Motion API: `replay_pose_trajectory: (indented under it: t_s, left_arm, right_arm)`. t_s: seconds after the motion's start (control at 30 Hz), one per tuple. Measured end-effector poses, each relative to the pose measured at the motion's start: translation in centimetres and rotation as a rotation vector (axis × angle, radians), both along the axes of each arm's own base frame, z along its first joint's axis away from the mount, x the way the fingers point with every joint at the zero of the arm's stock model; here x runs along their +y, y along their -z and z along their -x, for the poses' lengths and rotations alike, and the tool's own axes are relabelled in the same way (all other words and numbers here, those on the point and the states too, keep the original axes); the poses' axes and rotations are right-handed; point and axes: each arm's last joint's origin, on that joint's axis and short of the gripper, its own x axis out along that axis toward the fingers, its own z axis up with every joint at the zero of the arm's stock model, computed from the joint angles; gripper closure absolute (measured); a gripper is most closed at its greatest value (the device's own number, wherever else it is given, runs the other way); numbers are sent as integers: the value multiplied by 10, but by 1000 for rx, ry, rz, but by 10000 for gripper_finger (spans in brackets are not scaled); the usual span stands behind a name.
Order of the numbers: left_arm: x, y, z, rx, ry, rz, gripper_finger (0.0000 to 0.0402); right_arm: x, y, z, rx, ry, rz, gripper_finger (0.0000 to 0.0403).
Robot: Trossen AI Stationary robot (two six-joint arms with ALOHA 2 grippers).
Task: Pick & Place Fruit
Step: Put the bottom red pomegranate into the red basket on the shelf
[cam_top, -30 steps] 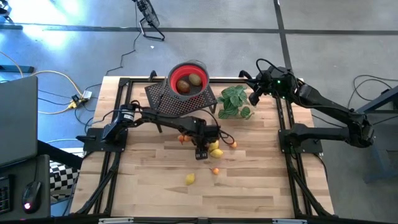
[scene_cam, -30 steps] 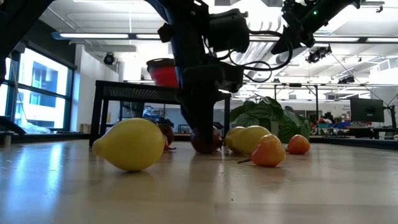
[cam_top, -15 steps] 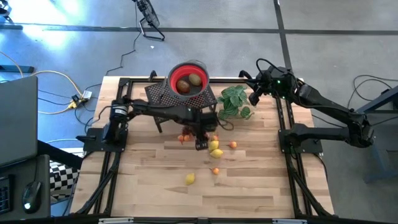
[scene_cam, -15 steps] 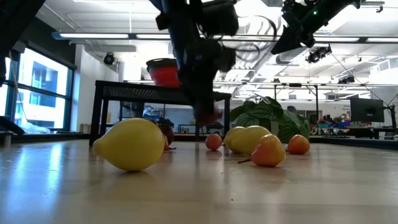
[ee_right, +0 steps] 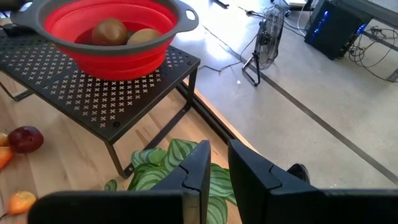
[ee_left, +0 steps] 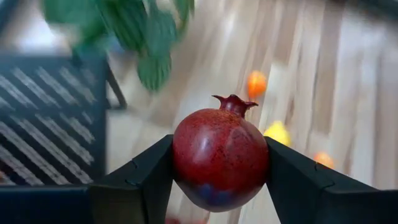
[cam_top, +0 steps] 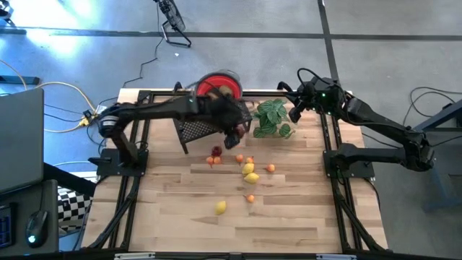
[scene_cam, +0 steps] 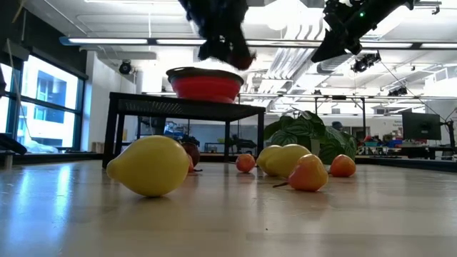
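Observation:
My left gripper [cam_top: 236, 135] hangs in the air over the near edge of the black perforated stand [cam_top: 193, 128], shut on a dark red fruit [ee_left: 221, 155]. The red bowl [ee_right: 112, 37] stands on that stand and holds two brownish-green ovals [ee_right: 111, 31]. Other fruit lies loose on the wood: a dark red piece [cam_top: 216, 151], small orange balls [cam_top: 270, 168], two lemons side by side [cam_top: 250, 173] and a lone lemon [cam_top: 220, 207]. My right gripper [ee_right: 219, 168] waits high over the far right corner, near the leafy plant, its fingers close together and holding nothing. My left gripper pinches the dark red fruit across its round belly [ee_left: 180, 158], one finger [ee_left: 140, 183] on each side. The fruit's small crown [ee_left: 233, 102] points away from the wrist. It is lifted clear of the table and the stand.
A green leafy plant [cam_top: 272, 118] stands to the right of the stand, close to the left gripper. Black frame rails [cam_top: 333, 155] run along both sides of the wooden table. Bare wood [cam_top: 289, 217] lies toward the near edge. Cables trail over the floor beyond the far edge.
My left gripper has risen from among the loose fruit with the dark red fruit between its fingers and travelled toward the far edge, to the stand and bowl. The fruit is now lifted clear of the table. The right arm has kept still.

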Motion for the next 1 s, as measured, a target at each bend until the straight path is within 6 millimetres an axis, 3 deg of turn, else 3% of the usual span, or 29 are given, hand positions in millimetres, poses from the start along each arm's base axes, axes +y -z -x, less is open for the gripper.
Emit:
replay_pose_trajectory:
  t_s: [0.27, 0.4, 0.63, 1.0]
  left_arm:
    - [9, -59, 39, -220, -143, -88, 194]
    - [13, -74, 56, -252, -236, -148, 194]
    - [32, -81, 70, -268, -400, -207, 194]
    - [97, -64, 81, -201, -713, -201, 194]
  right_arm:
    - [0, 0, 0, 0, -1, -1, 353]
    - [0, 0, 0, -1, 0, -2, 353]
    - [0, 0, 0, -2, 2, -2, 353]
    - [0, 0, 0, -2, 6, 0, 353]
